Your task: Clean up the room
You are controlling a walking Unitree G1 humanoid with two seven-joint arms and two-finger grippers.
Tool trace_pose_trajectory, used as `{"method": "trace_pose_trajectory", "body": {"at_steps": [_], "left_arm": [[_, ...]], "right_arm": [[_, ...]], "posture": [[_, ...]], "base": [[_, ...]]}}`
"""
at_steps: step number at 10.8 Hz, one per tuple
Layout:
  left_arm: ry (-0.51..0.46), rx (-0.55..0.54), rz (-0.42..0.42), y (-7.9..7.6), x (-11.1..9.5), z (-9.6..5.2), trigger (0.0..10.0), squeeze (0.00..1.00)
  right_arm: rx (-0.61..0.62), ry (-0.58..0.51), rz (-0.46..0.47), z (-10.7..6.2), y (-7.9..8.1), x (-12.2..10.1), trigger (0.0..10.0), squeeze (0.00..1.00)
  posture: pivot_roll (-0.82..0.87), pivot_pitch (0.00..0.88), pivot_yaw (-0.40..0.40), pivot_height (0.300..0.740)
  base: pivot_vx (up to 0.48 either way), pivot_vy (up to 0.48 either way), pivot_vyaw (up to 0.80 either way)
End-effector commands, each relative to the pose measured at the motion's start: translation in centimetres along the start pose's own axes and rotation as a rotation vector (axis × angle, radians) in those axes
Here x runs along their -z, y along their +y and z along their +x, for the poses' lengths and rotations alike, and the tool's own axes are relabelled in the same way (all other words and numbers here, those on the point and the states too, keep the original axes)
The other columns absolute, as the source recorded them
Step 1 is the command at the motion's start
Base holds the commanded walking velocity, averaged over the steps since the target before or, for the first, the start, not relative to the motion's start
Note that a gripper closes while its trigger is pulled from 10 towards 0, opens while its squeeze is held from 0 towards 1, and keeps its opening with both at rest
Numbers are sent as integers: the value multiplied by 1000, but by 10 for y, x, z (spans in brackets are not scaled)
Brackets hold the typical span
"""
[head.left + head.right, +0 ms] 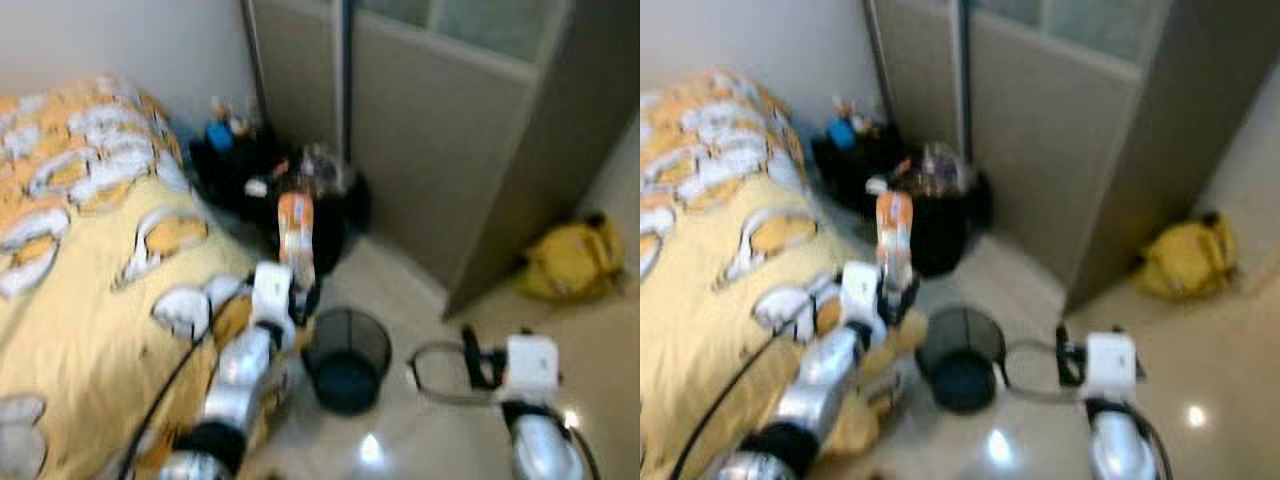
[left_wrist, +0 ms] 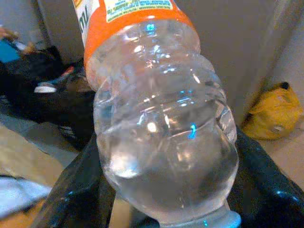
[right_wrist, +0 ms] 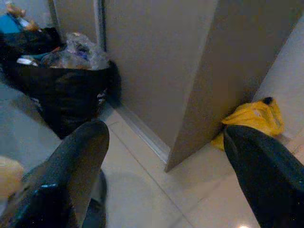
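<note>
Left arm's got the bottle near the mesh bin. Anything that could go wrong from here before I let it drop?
The left gripper holds the plastic bottle beside the bed edge, not over the wire wastebasket, so a release now would likely miss. The grip sits at the bottle's rounded, slick-looking end; it may slip. The right gripper, jaws open, sits close to the basket rim and could nudge it.

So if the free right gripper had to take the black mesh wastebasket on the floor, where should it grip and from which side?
Probably the top rim of the mesh wastebasket, coming down from above on its right side. It stands upright and open-topped, so one finger can go inside and one outside the thin wall. The right gripper, fingers open, is already level with that side; the left gripper is holding the bottle.
</note>
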State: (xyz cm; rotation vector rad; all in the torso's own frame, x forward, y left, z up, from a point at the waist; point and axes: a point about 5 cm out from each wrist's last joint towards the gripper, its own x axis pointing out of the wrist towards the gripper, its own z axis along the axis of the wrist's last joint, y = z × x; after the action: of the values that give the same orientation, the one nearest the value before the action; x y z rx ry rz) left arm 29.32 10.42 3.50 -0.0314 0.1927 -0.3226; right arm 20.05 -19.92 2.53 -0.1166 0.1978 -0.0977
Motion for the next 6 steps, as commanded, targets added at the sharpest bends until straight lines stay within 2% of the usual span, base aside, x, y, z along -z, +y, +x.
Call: {"method": "trace_pose_trajectory", "body": {"at_steps": [1, 2, 3, 4, 5, 6], "left_arm": [[-18, 7, 15, 1, -7, 4, 10000, 0], [-10, 10, 18, 1, -7, 6, 10000, 0], [28, 78, 10, -6, -4, 8, 10000, 0], [174, 126, 92, -12, 11, 14, 10000, 0], [339, 142, 202, -12, 21, 20, 10000, 0], [368, 131, 251, -11, 22, 22, 10000, 0]], "right_arm": [[-2, 3, -7, -4, -1, 3, 10000, 0], [-7, 20, -11, -7, 0, 9, 10000, 0], [-11, 27, -10, -10, 1, 9, 10000, 0], [-22, 41, -10, -13, 2, 11, 10000, 0], [-80, 72, -33, -23, 9, 18, 10000, 0], [-104, 73, -39, -29, 13, 18, 10000, 0]], "posture": [[-134, 0, 76, 740], [-137, 0, 76, 740], [-140, 0, 75, 740], [-136, 0, 69, 740], [-161, 0, 67, 740], [-178, 0, 76, 740]], "base": [[431, 0, 800], [428, 0, 406], [0, 0, 0], [0, 0, 0], [0, 0, 0], [0, 0, 0]]}}
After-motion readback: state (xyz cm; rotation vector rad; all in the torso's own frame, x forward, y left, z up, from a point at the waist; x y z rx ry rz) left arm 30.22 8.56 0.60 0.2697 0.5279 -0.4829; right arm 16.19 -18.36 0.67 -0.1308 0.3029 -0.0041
